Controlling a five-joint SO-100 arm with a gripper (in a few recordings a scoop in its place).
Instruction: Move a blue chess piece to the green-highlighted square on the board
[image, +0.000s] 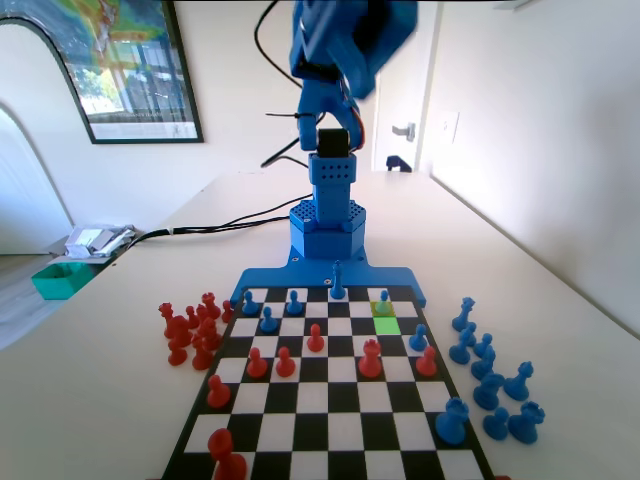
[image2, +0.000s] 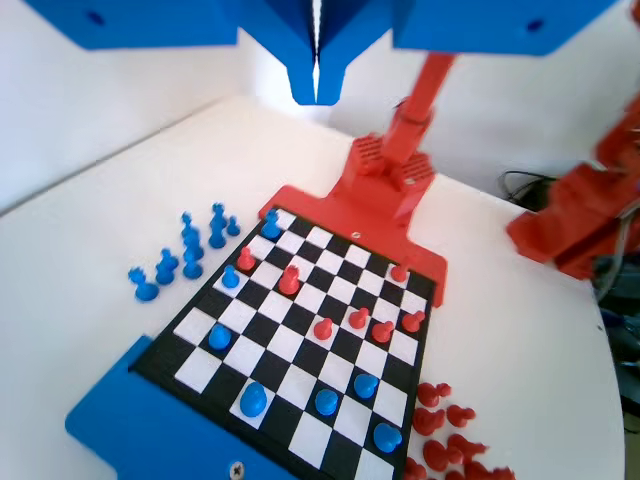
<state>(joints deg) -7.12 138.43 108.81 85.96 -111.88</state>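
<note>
Blue pincer (image2: 316, 85) closed, high above unlettered board (image2: 262, 330).

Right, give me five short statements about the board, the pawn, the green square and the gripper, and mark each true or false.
1. The gripper hangs high above the board with its jaws together and nothing between them. True.
2. A blue pawn stands on the yellow-green square, just beyond the green square in the fixed view. True.
3. The green square already has a pawn on it. False: it is bare.
4. The spare blue pieces stand off the board on the left in the fixed view. False: they stand on the right; the red ones are on the left.
5. The gripper holds a red pawn. False: it holds nothing.
</note>
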